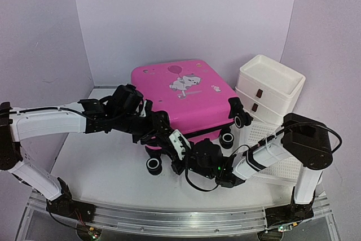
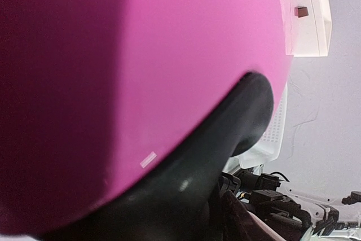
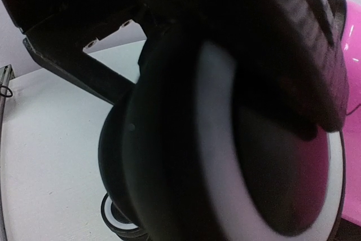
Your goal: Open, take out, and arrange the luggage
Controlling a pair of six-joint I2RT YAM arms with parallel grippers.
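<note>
Now | step: opening luggage (image 1: 180, 91) | left end effector (image 1: 158, 128) at its near edge, state unclear | right end effector (image 1: 179, 146) closed beside wheel (image 1: 154, 165) | advice: brace it, lift slowly

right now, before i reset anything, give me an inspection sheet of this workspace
surface: white table, no spills seen
job's things: pink luggage lying flat, print side up, wheels toward the arms; cannot tell if it is unzipped
clutter: white drawer stack and white mesh basket to the right of the luggage
grippers: left gripper at the luggage's near left corner, jaws hidden; right gripper shut, close to a near wheel
cables: black cable looping below the right wrist
surroundings: plain pale walls on three sides
</note>
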